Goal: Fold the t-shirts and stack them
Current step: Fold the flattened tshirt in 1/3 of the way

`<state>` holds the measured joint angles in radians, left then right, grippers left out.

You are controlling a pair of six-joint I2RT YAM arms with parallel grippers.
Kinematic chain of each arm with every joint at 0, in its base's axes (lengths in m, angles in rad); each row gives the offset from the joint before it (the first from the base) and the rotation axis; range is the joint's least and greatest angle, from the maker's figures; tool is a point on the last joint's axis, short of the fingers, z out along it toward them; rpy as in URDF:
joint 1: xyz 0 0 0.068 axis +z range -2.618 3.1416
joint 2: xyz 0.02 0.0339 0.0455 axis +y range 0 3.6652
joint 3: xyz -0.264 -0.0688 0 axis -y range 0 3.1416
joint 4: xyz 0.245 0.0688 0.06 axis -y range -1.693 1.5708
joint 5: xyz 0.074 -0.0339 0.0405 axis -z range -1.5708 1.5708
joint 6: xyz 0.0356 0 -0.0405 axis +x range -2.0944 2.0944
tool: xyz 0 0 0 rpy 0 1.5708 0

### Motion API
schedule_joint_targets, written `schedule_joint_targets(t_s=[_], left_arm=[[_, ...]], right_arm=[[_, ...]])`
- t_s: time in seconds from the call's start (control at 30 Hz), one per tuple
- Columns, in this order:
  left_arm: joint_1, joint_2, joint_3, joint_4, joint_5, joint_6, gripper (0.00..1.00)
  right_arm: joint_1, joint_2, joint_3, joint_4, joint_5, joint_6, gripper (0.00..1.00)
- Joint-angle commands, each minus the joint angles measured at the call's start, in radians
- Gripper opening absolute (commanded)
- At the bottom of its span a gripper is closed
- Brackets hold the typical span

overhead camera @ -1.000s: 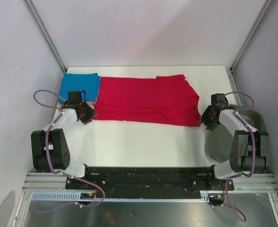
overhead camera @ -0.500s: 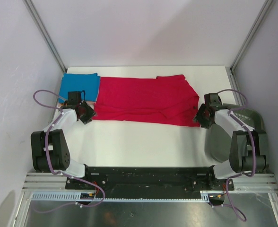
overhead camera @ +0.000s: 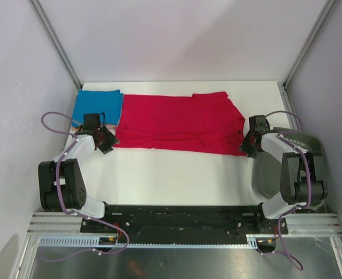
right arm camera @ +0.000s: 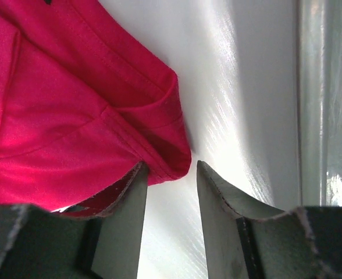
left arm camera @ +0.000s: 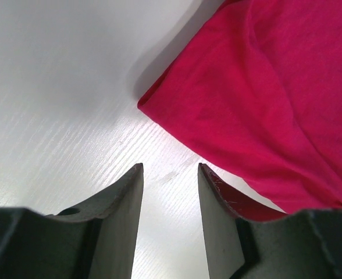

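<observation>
A red t-shirt [overhead camera: 177, 123] lies spread across the back of the white table, folded lengthwise, with a dark tag near its right edge. A folded blue t-shirt [overhead camera: 98, 107] rests at its left end. My left gripper [overhead camera: 108, 141] sits at the red shirt's near-left corner [left arm camera: 153, 102]; its jaws stand open over bare table [left arm camera: 170, 174], the cloth just ahead. My right gripper [overhead camera: 245, 143] is at the shirt's near-right corner [right arm camera: 171, 157], open, with the hem just in front of its fingertips [right arm camera: 170, 174].
A dark grey bin [overhead camera: 278, 168] stands at the right under the right arm. Metal frame posts rise at both back corners. The bin's rim runs close beside the right gripper.
The right gripper has moved left up to the red shirt's near-right corner. The left gripper has stayed in place.
</observation>
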<state>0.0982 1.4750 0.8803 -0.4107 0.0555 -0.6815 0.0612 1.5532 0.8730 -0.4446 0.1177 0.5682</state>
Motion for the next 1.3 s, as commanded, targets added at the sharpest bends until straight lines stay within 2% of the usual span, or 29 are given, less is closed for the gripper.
schedule_joint_targets(t_s=[0.0,0.2,0.47,0.6,0.97,1.27], left_arm=[[0.009,-0.026,-0.011,0.021,-0.014,-0.009,0.47],[0.010,-0.030,-0.026,0.025,-0.038,-0.021,0.47],[0.032,0.017,-0.031,0.052,-0.051,-0.051,0.46],[0.036,0.057,-0.014,0.066,-0.048,-0.065,0.45],[0.032,0.156,0.056,0.089,-0.049,-0.078,0.43],[0.016,0.163,0.066,0.097,-0.052,-0.082,0.43]], right_arm=[[0.004,0.018,0.009,0.016,0.057,-0.005,0.43],[0.008,0.062,0.015,0.024,0.049,-0.007,0.37],[0.014,0.080,0.051,0.010,0.042,-0.014,0.19],[0.022,0.081,0.075,-0.006,0.040,-0.017,0.14],[0.037,0.087,0.114,-0.031,0.034,-0.023,0.11],[0.043,0.087,0.122,-0.040,0.035,-0.026,0.11]])
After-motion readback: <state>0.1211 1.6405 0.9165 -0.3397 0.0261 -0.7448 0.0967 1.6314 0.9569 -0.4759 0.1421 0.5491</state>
